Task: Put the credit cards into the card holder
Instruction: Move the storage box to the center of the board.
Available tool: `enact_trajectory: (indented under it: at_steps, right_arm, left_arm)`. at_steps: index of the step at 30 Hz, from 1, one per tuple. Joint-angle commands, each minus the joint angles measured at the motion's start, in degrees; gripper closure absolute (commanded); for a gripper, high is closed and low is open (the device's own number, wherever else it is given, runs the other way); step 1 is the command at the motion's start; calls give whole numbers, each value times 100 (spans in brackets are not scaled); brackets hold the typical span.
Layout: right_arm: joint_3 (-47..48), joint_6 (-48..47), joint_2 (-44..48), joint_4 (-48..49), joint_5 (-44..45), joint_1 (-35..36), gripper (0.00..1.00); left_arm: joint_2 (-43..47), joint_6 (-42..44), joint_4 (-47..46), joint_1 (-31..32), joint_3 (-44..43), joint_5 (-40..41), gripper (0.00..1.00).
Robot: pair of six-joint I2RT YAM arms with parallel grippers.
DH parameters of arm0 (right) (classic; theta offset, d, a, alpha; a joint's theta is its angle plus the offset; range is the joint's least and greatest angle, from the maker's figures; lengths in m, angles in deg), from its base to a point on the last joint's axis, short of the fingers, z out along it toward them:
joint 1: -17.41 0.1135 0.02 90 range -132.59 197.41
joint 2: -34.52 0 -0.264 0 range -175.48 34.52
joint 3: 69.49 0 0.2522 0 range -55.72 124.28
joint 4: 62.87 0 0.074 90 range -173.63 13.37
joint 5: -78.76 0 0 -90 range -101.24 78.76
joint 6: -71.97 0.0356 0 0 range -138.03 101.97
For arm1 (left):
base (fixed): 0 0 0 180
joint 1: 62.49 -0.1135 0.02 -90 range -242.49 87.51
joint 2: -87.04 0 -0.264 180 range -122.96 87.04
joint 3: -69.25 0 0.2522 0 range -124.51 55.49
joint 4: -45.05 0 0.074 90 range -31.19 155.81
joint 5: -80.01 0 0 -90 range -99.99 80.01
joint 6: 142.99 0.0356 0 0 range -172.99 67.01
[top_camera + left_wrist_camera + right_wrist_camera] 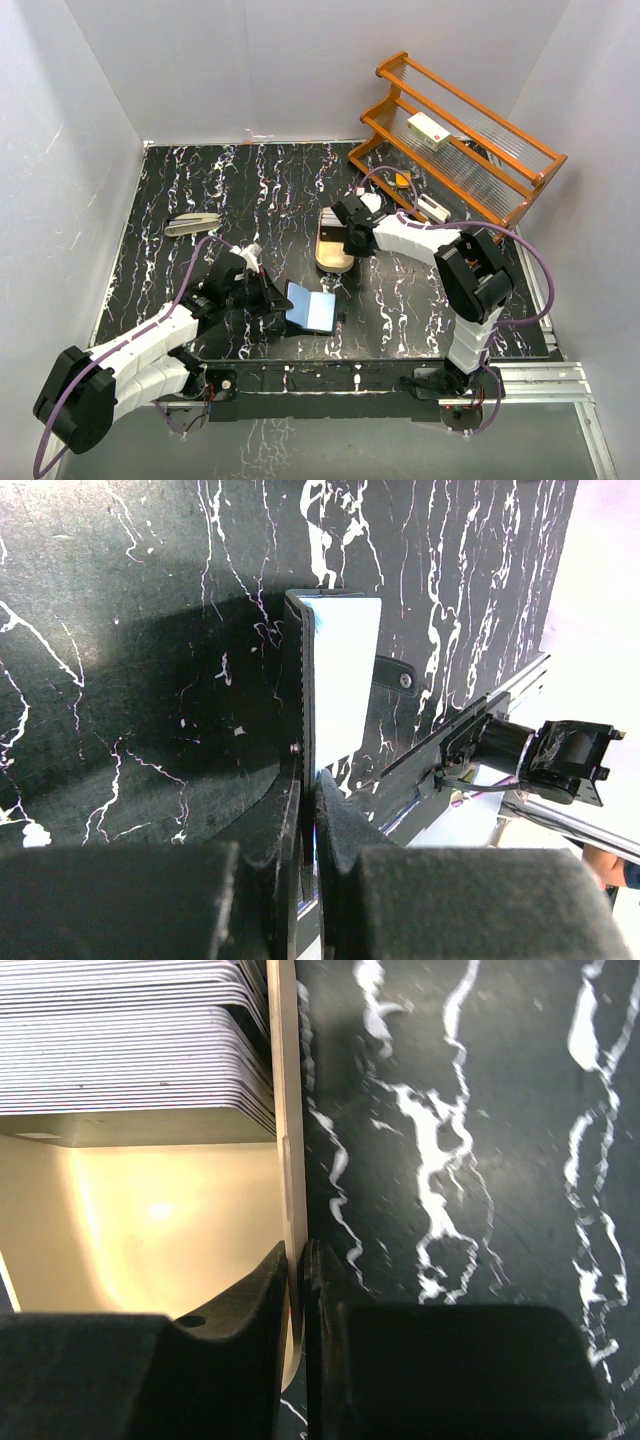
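Note:
The card holder (310, 308) lies open near the table's front edge, its blue-grey inner faces up. My left gripper (268, 292) is shut on its left edge. In the left wrist view the holder (345, 680) stands edge-on, its lower edge pinched in my left gripper (308, 792). The credit cards (130, 1050) are a thick stack of pale cards inside a cream tray (333, 258) at mid-table. My right gripper (350, 240) is shut on the tray's side wall (285, 1160), and in the right wrist view the gripper (300, 1255) has one finger inside the tray and one outside.
A wooden rack (470, 140) stands at the back right with a white box with a red mark (430, 130) on it. Small objects (430, 207) lie in front of the rack. A silvery flat object (193, 222) lies at the left. White walls surround the table.

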Motion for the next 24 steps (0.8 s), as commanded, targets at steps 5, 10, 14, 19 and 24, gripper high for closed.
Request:
enact_trajectory:
  at_steps: [5, 10, 14, 19, 24]
  right_arm:
    - [-767, 725, 939, -373, 518, -39, 92]
    - [-1170, 1189, 1296, -404, 312, -43, 90]
    - [-1484, 1521, 1662, -264, -40, -37, 83]
    - [-1793, 1759, 1949, 66, -525, -26, 79]
    - [-1941, 1816, 2065, 421, -807, 135, 78]
  left_arm:
    - [51, -134, -287, 25, 10, -282, 100]
    - [77, -138, -298, 26, 32, -304, 100]
    - [71, -192, -386, 26, 125, -301, 100]
    - [-37, -260, -539, 29, 218, -336, 100]
    - [-102, -264, -619, 23, 238, -296, 100]
